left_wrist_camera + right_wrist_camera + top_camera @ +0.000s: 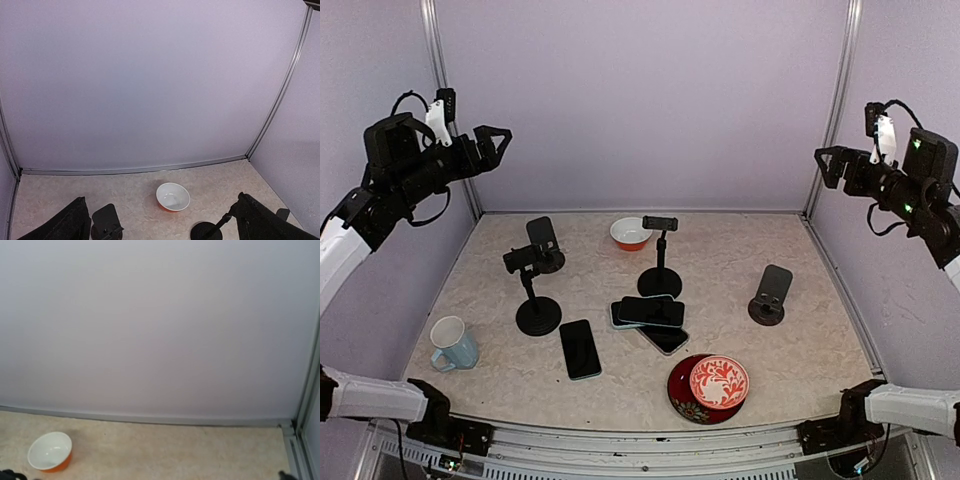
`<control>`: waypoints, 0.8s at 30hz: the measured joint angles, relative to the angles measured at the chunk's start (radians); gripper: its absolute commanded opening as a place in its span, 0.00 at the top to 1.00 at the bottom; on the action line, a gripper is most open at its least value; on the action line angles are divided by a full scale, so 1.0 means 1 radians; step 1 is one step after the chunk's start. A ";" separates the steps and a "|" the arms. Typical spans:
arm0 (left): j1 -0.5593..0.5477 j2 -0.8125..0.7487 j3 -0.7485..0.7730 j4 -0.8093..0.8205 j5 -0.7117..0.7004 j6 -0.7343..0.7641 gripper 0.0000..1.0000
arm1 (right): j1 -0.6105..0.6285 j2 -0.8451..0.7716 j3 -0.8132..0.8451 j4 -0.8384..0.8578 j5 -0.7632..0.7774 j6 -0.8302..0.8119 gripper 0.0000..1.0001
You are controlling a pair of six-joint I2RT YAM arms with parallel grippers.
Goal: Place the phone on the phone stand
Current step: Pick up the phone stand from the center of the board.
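Observation:
Several dark phones lie mid-table: one alone (580,348), a stacked pair (649,311) and another (665,339) partly under them. Two tall clamp phone stands (660,255) (533,290) rise from round bases. Two low phone stands sit at back left (544,243) and at the right (771,294). My left gripper (496,141) hangs high at the left, open and empty. High at the right, my right gripper (829,160) is likewise open and empty. In the left wrist view its fingers (67,225) frame the low stand (106,222) and a tall stand's base (205,231).
An orange-and-white bowl (630,233) (172,196) (50,451) sits near the back wall. A light blue mug (452,343) stands at front left. A red patterned plate (685,398) carrying a small red-and-white bowl (719,381) is at front centre. Enclosure walls and metal posts (448,110) surround the table.

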 measured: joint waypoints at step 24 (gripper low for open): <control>0.060 0.660 0.461 -0.215 -0.201 -0.151 0.01 | 0.042 -0.118 -0.083 -0.040 -0.158 -0.068 0.00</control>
